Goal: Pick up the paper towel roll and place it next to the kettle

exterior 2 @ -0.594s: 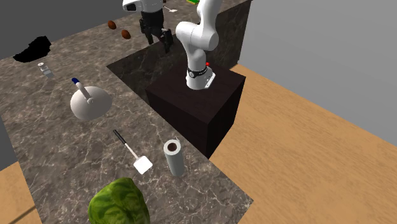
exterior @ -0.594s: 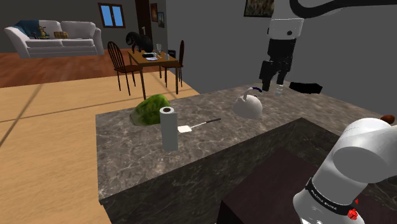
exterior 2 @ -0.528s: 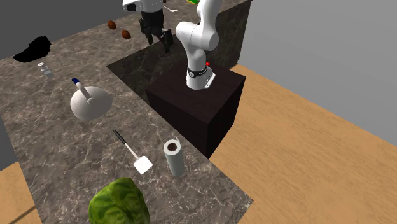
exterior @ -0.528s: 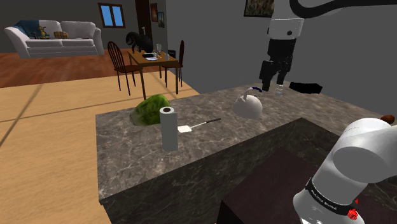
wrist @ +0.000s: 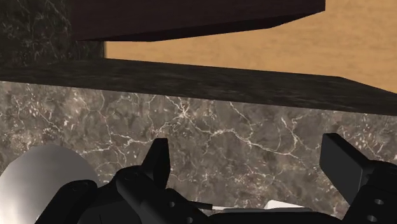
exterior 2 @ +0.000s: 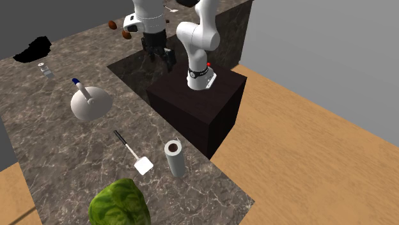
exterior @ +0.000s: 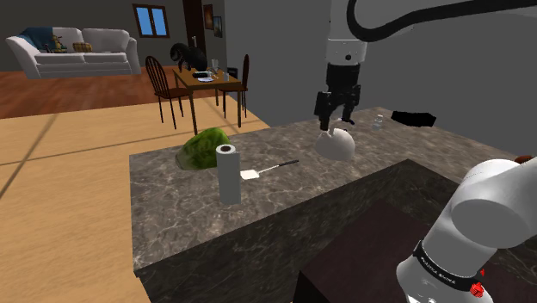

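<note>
Gripper [exterior: 336, 119] hangs released and empty, right of centre in the shoulder view, where it appears just over the white kettle [exterior: 337, 145]. In the wrist view its fingers [wrist: 159, 162] stand apart with bare marbled counter [wrist: 254, 127] between them. Step in hand: approach, no grasp yet. Paper towel roll [exterior: 228, 172] stands upright at centre-left, near the counter's front edge and well apart from the gripper. A spatula [exterior: 271, 167] lies between them. Next move likely calls for travel toward frame left, then a descent with fingers straddling the roll.
</note>
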